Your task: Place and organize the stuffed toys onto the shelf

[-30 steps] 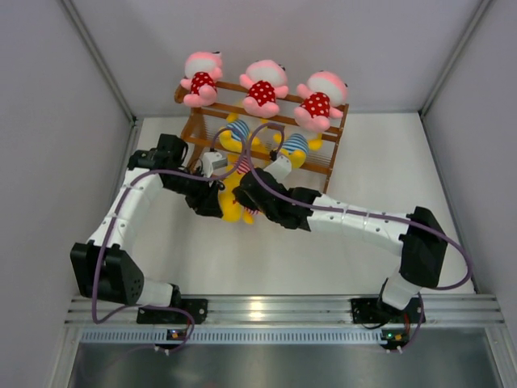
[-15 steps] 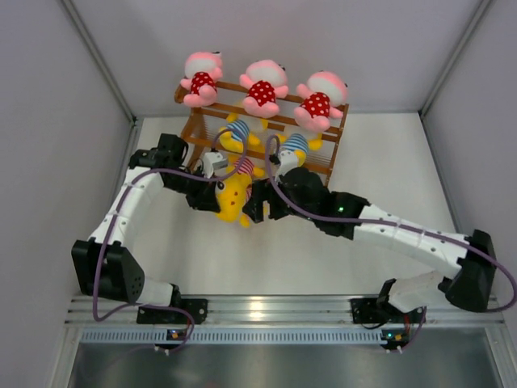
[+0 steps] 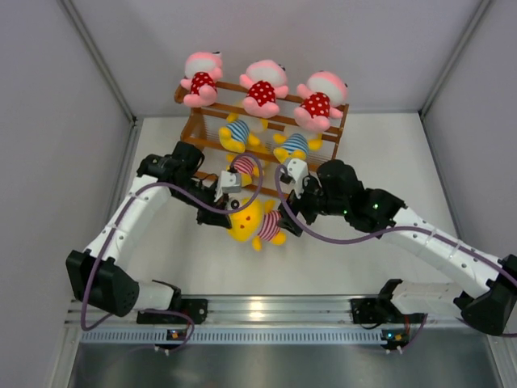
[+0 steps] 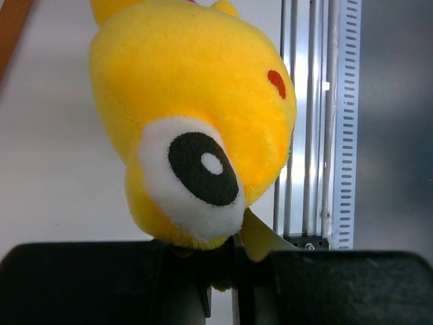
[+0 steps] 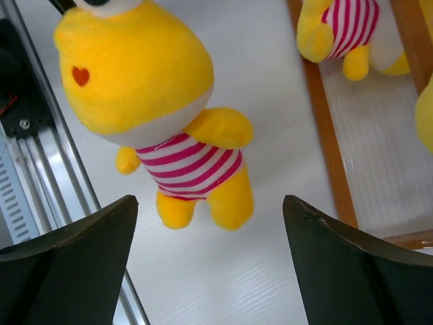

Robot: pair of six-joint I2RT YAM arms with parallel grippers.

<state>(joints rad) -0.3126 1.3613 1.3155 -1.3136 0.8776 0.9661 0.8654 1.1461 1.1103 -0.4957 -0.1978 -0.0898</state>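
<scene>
A white table (image 3: pixel 388 162) is seen, closed in by pale grey walls (image 3: pixel 48 121) at left, right & back, w/ an aluminium rail (image 3: pixel 275 309) along the near edge. The shelf (image 3: pixel 192 128) is set at back-centre, near the back wall. Three pink toys (image 3: pixel 263 85) are seated on its top tier, two blue-white striped ones (image 3: pixel 237 131) on the mid tier, and one red-white striped toy (image 3: pixel 242 166) on the lowest. Another yellow toy (image 3: pixel 257 222), also in red-white stripes, is pinched at the head by the left gripper (image 3: pixel 229 215), in front of the shelf. The right gripper (image 3: pixel 292 212) is seen just beside it, jaws spread wide.
</scene>
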